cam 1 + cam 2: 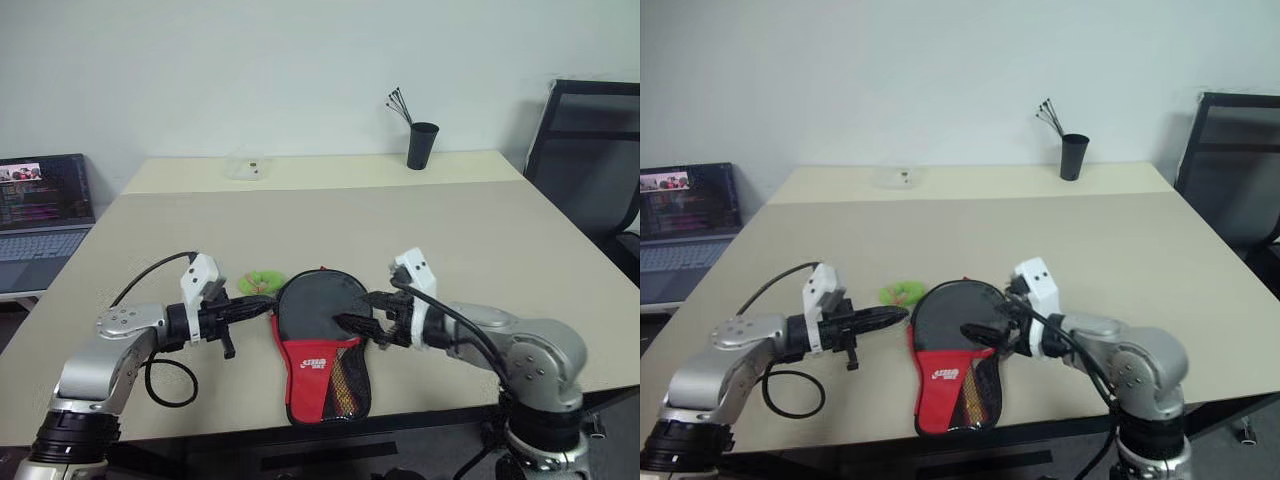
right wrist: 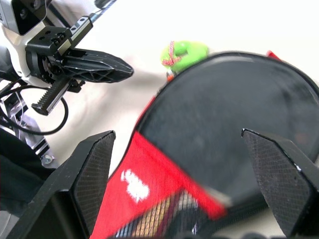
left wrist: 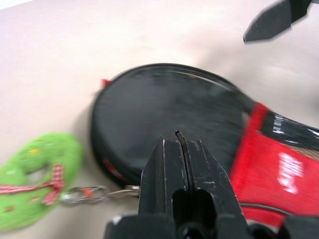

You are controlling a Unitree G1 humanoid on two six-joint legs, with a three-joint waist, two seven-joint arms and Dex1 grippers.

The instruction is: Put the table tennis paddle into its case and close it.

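The case lies flat near the table's front edge: a round black part, and a red panel with a white logo and a mesh pocket toward me. Its green tag rests on the table at its left, joined by a small metal ring. The table tennis paddle is hidden. My left gripper is shut with nothing between its fingers, its tips at the case's left rim next to the tag. My right gripper hovers open over the right side of the round black part, fingers spread wide and holding nothing.
A black cup with thin sticks stands at the table's far edge, and a small clear box sits at the back left. A laptop is off to the left, a black chair to the right. Bare tabletop stretches beyond the case.
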